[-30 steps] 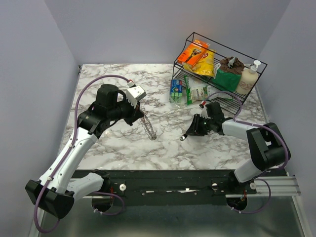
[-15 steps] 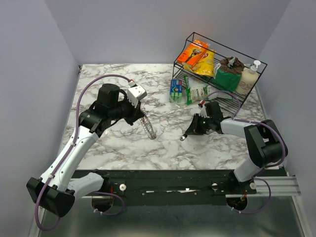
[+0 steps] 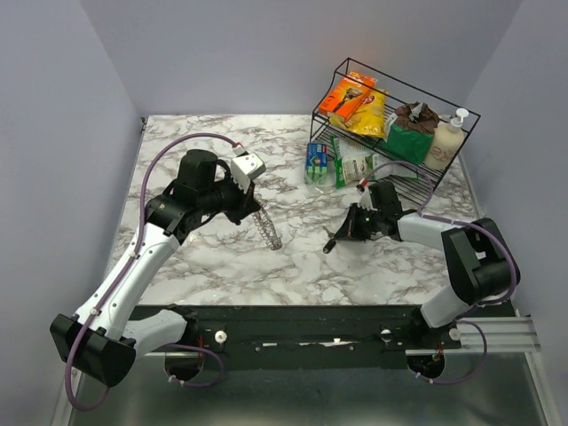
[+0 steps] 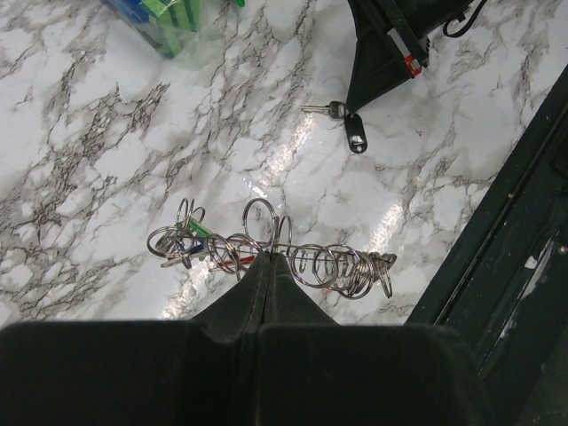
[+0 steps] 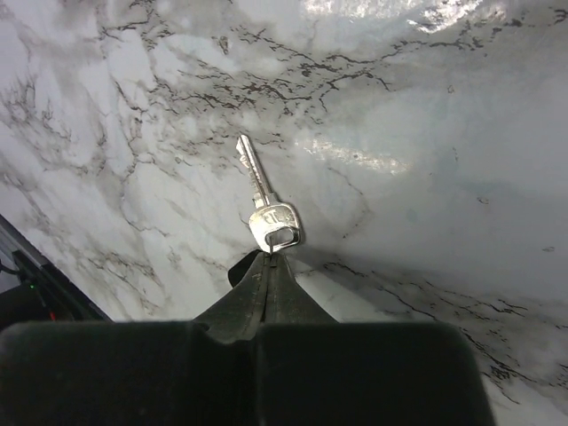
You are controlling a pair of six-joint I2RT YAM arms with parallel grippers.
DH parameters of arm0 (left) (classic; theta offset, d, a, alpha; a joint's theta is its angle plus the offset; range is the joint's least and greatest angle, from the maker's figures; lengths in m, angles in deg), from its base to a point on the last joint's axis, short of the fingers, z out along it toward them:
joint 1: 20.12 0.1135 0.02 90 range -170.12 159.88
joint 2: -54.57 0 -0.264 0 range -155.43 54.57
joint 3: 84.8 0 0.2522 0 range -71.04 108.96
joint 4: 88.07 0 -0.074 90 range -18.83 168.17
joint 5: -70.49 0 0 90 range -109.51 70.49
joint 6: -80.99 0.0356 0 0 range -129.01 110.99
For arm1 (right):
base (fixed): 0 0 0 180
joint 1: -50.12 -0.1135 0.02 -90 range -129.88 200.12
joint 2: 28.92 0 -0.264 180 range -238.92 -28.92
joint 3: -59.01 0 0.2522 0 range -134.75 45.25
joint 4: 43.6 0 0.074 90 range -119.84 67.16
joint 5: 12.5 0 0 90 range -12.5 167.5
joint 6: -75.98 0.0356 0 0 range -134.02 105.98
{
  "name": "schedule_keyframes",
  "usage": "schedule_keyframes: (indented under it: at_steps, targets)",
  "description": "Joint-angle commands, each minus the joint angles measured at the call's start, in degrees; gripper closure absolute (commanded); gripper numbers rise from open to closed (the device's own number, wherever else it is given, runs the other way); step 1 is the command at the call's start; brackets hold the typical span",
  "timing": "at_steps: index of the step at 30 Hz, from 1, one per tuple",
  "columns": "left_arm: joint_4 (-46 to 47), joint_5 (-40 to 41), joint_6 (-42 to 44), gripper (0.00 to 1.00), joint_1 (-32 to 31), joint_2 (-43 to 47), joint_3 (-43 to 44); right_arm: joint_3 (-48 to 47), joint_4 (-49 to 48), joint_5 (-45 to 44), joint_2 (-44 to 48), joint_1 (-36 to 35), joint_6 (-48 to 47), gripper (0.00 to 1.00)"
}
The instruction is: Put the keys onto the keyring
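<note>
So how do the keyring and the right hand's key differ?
The keyring is a row of many wire loops with red and green bits; the key is one plain silver piece. The keyring lies crosswise in the left hand; the key points straight out of the right hand. Both are pinched in shut hands.

The right claw (image 3: 337,236), pinched on a key (image 3: 328,244), has crept slightly toward the left claw (image 3: 256,211) and away from the arm bases, carrying the key with it. The left claw, gripping the keyring (image 3: 268,230), has drifted a touch toward the right claw, so the gap between them is narrower.
</note>
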Motion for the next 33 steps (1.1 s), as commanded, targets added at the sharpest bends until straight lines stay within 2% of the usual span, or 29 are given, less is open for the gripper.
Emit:
schedule_keyframes:
  at_steps: [1,10,18,24,28,33]
  targets:
    - [1.6,-2.3,0.2,1.00,-0.3,-0.1,2.2,-1.1,0.7,0.1,3.5,0.4,-2.6,0.99]
    - [1.9,-2.7,0.2,1.00,-0.3,-0.3,2.3,-3.9,1.9,5.5,8.4,0.4,-6.1,0.99]
    - [1.9,-3.9,0.2,1.00,-0.4,-0.1,2.2,-5.7,1.5,10.0,17.1,0.3,-8.5,0.99]
    - [2.7,-4.9,-0.4,1.00,-0.4,0.1,1.7,-7.8,0.2,16.5,21.8,0.2,-9.2,0.99]
    - [3.0,-5.4,-0.4,1.00,-0.5,0.3,1.9,-9.3,-2.6,24.5,24.4,-0.6,-9.3,0.99]
    - [3.8,-6.5,-0.8,1.00,-0.5,0.1,2.2,-9.2,-5.5,26.9,29.0,-1.5,-9.7,0.99]
